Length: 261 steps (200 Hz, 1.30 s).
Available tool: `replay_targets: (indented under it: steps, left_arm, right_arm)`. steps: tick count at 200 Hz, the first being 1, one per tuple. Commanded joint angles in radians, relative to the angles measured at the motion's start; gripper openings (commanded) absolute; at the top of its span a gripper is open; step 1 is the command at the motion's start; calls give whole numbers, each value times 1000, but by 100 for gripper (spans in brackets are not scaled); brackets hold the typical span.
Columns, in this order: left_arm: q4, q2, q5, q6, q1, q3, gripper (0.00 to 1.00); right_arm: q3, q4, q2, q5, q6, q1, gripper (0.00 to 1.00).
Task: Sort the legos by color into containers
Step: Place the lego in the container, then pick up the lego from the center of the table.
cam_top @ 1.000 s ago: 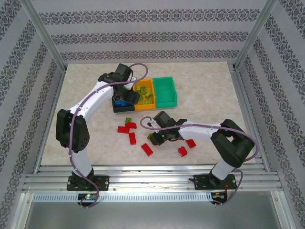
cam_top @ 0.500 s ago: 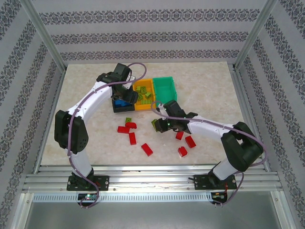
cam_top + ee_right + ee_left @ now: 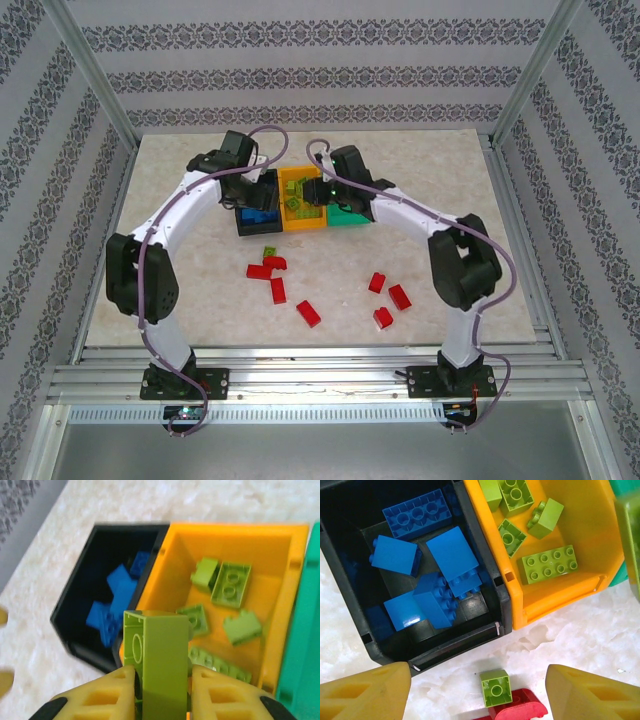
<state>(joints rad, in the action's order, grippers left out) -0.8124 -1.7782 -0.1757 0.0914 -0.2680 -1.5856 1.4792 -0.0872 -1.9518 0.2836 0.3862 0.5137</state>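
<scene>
My right gripper (image 3: 162,695) is shut on a tall lime green lego (image 3: 162,660) and holds it above the orange-yellow bin (image 3: 280,580), which has several lime legos (image 3: 230,585) in it. From above, that gripper (image 3: 306,199) hangs over the orange-yellow bin (image 3: 296,221). My left gripper (image 3: 479,692) is open above the black bin (image 3: 445,647), which holds several blue legos (image 3: 440,575). A loose lime lego (image 3: 496,687) lies on the table in front of that bin, touching a red lego (image 3: 517,707). The green bin (image 3: 350,213) is partly hidden under my right arm.
Several red legos (image 3: 308,313) lie scattered on the marble tabletop between the bins and the arm bases, some left (image 3: 262,270) and some right (image 3: 400,296). The three bins stand side by side at mid-table. Metal frame posts and patterned walls surround the table.
My right arm has lifted the lime lego from the middle of the table and carried it back over the orange-yellow bin. My left arm has shifted slightly left and back.
</scene>
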Motion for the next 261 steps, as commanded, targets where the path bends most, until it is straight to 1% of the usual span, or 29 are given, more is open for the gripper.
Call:
replay_targets:
  steps: [1,22,54,81,133,154,182,219,241,261]
  left_arm:
    - [24,47,26,-9,4,2,72]
    - [15,47,34,-28,4,3,72]
    - [-85,-16,34,-47,-2,-66,72]
    - [-93,-35,7,-47,-1,-73,72]
    - [-104,-53,-1,-54,-2,-83,72]
    - [-165,-84,-12,-70,-2,-121,71]
    - [-288,-161,24,-91,-36,-199,70]
    - [-360,-249,41,-90,-105,-238,69]
    - [-416,-287,119,-74,-158,-268,68]
    - [-481,-306,198,-41,-207,-298,70]
  right_arm:
    - [103,-43,-70,-11,-8,-27,34]
    - [102,-32,-76,17,1,-28,38]
    - [-2,14,-15,31,12,-25,40]
    - [-78,23,44,38,-3,-25,40]
    - [-327,72,221,48,-35,-8,40]
    - [-446,106,293,33,-47,6,40]
    - [-582,152,363,-11,-91,26,41]
    - [-677,185,410,-52,-102,21,41]
    - [-709,222,435,-63,-96,17,41]
    - [-715,222,441,-85,-110,14,41]
